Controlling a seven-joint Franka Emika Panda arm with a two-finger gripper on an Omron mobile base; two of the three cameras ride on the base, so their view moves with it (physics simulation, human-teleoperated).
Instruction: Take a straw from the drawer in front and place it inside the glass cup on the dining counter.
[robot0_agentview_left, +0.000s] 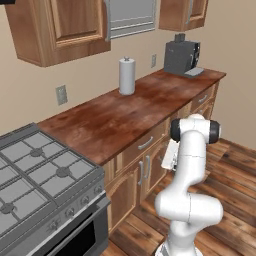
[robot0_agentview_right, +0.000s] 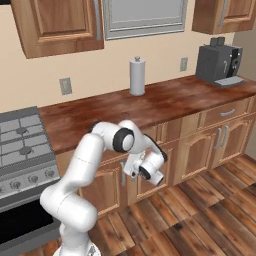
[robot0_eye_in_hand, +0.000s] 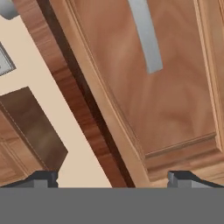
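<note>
Below the worktop edge (robot0_agentview_right: 150, 117), at the closed drawer (robot0_eye_in_hand: 175, 87): claw (robot0_eye_in_hand: 111, 179) spread wide, empty, facing the handle (robot0_eye_in_hand: 146, 37). Reach step, seemingly; next, a close on that bar and a pull. Straw presumably shut inside. Stove (robot0_agentview_left: 35, 175) and coffee machine (robot0_agentview_right: 217, 62) from base cameras.

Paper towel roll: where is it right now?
The paper towel roll stands upright on the wood counter against the back wall, between stove and coffee machine.

Kitchen: stove (robot0_agentview_left: 40, 170), wood cabinets (robot0_agentview_left: 55, 27)
</note>
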